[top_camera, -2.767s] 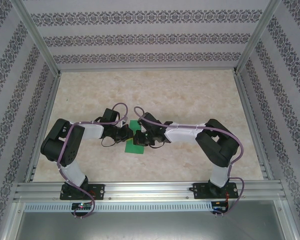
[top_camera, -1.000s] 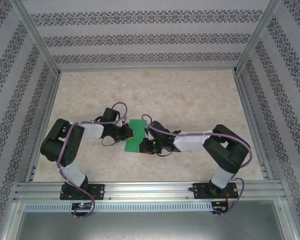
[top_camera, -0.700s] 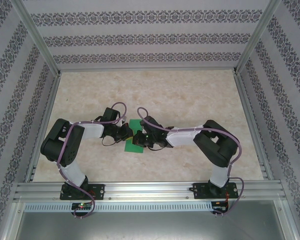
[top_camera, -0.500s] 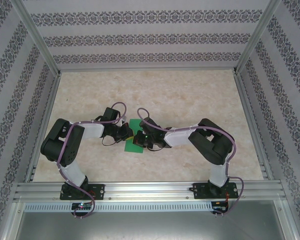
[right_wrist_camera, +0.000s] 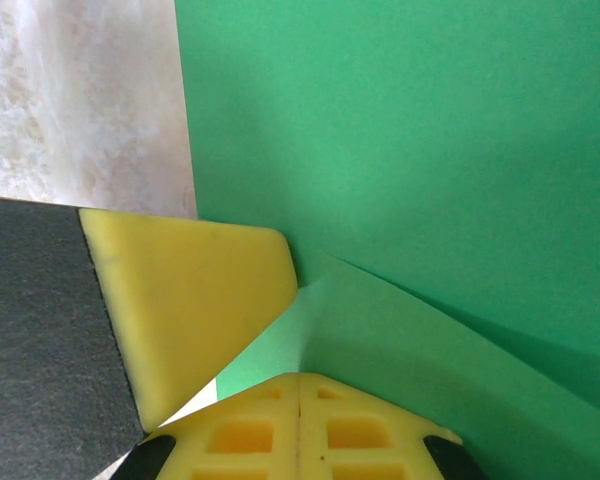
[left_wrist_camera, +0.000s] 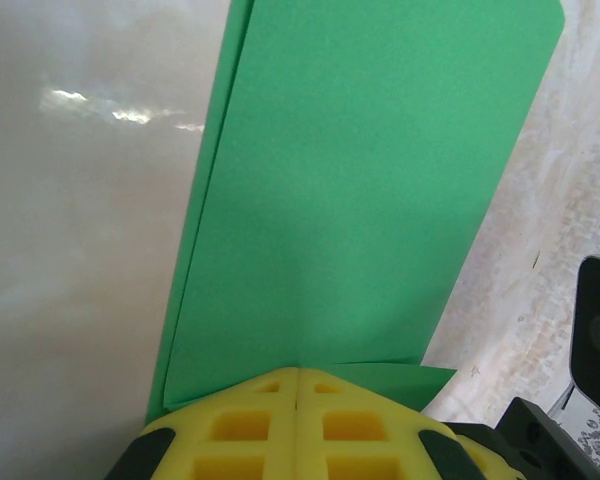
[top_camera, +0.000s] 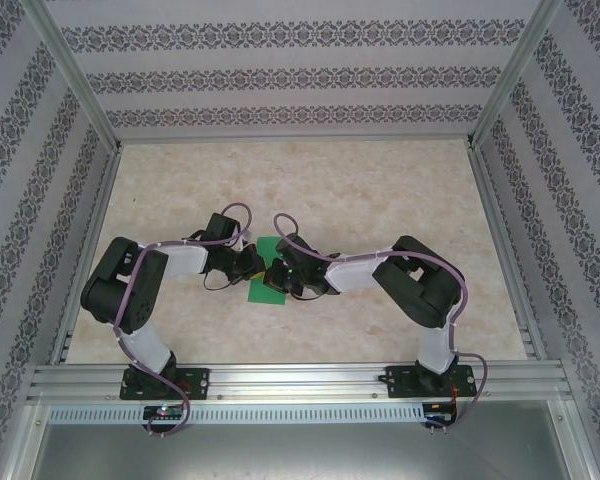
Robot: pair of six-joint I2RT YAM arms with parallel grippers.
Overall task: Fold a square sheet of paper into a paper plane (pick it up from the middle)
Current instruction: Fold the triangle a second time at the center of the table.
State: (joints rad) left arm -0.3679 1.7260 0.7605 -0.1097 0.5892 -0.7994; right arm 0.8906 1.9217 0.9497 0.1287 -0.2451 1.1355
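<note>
No text, label, brand, number or sign can be read in any of the views.
</note>
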